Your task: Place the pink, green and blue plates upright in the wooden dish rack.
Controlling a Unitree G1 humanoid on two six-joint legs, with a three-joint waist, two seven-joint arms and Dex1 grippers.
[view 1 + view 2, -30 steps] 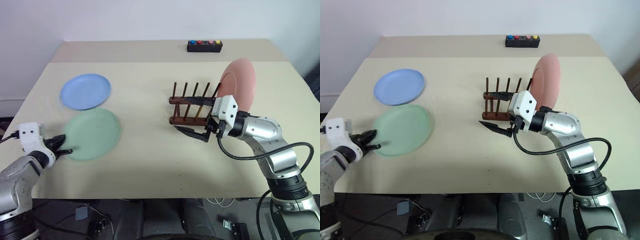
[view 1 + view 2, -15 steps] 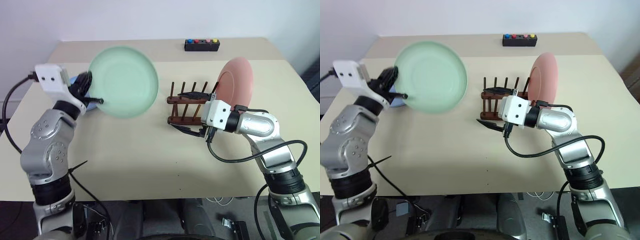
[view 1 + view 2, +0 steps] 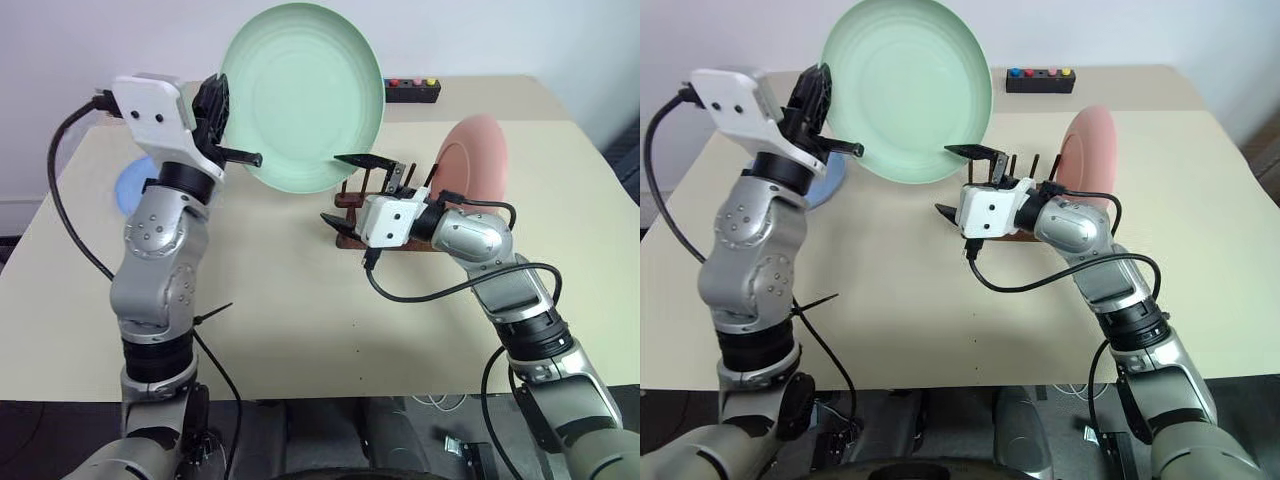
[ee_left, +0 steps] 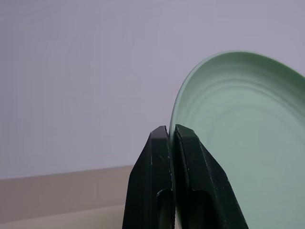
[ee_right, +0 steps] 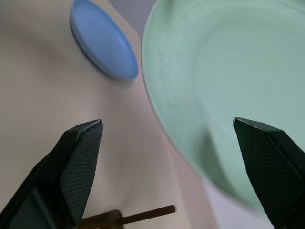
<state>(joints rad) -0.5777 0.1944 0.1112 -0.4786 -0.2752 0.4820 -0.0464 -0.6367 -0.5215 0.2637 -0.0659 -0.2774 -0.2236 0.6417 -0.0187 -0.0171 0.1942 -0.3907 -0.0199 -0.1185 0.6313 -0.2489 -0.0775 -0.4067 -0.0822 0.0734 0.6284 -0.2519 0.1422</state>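
Left to right. The blue plate (image 3: 133, 186) lies flat on the desk (image 3: 300, 310) at far left, partly hidden behind the left arm. The left gripper (image 3: 222, 125) is raised above the desk, its jaws pinching the rim of the green plate (image 3: 303, 95), which it holds nearly upright in the air, face toward the camera. Just beside the plate's lower edge sits the right gripper (image 3: 350, 188), its jaws spread wide and holding nothing; its wrist view looks onto the plate's rim between its fingertips (image 5: 86, 143). Behind it is the rack (image 3: 350, 215), largely hidden by the gripper, and the pink plate (image 3: 478, 165) already stands upright at the rack's right end.

Step in hand, as judged: transfer of the green plate, apparently a handover from left to right gripper. The next move calls for the right jaws to straddle the lower rim and close before the left jaws release. The blue plate remains to be placed.
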